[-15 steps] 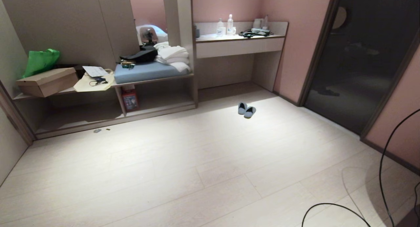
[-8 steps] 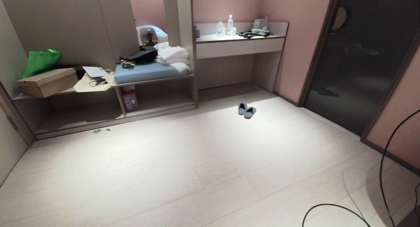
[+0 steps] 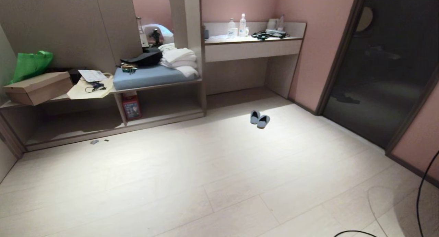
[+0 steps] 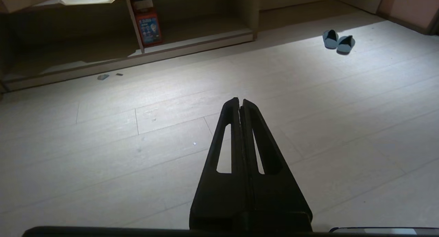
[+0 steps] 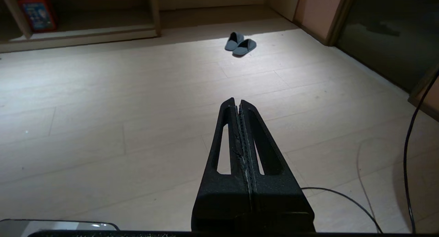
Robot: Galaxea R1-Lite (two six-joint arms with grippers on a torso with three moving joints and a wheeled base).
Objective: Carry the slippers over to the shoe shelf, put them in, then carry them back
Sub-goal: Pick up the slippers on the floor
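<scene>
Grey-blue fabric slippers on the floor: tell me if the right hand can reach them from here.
Probably not. The grey-blue fabric slippers lie far across the pale wood floor from the shut right hand. Nothing blocks the way, but the base would likely need to drive closer first.

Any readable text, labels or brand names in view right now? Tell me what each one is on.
No text can be read.
Red box in the shoe shelf: printed blue front, too small to read.
Paper sheet on the bench top: print too blurred to read.
Bottles on the desk counter: labels too small to read.
Cardboard box, green bag, slippers: no markings visible.
</scene>
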